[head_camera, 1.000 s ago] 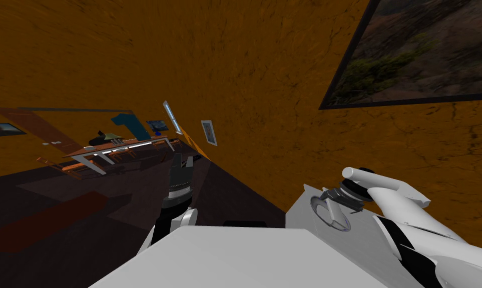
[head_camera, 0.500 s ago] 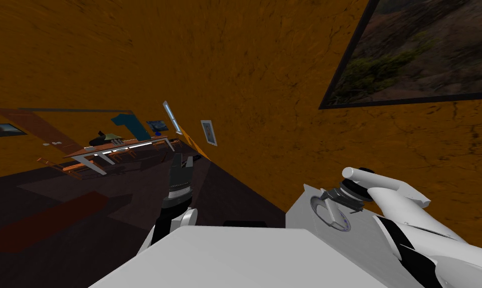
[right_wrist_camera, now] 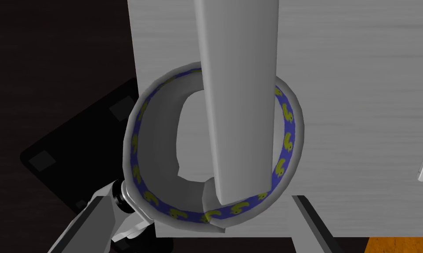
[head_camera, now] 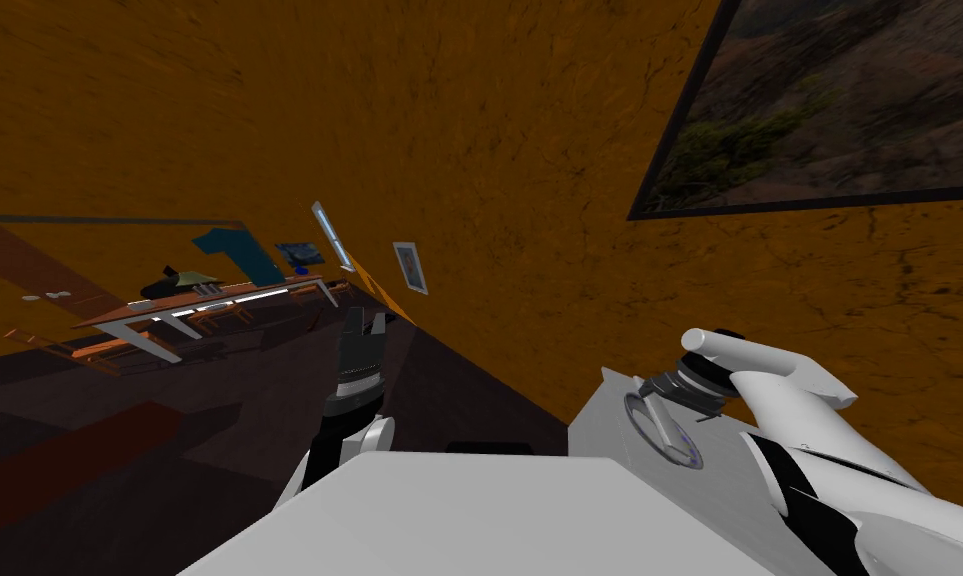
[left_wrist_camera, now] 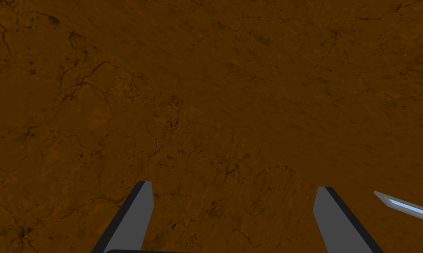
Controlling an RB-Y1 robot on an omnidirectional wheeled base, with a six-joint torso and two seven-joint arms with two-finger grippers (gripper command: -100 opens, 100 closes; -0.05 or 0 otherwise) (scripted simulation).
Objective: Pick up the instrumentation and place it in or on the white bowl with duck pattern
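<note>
The white bowl (right_wrist_camera: 289,131) has a blue band with yellow ducks inside its rim and stands near the corner of a pale grey table (right_wrist_camera: 359,88). A long plain grey instrument (right_wrist_camera: 236,88) lies across the bowl, its end resting on the rim nearest my right gripper. That gripper (right_wrist_camera: 201,224) hovers over this rim, open, with both fingers apart from the bar. In the head view the bowl (head_camera: 684,455) with the bar (head_camera: 657,420) sits just under the right gripper (head_camera: 669,392). My left gripper (head_camera: 364,322) is held out in front of the chest, open (left_wrist_camera: 232,215) and holding nothing.
An orange wall rises close behind the grey table (head_camera: 609,420), with a large framed picture (head_camera: 819,110) on it. A black flat object (right_wrist_camera: 74,145) lies on the dark floor beside the table. A long table (head_camera: 199,295) with chairs stands far off to the left.
The whole head view has shifted a little to the left, so I have turned slightly. Both arms and the bar in the bowl look unchanged.
</note>
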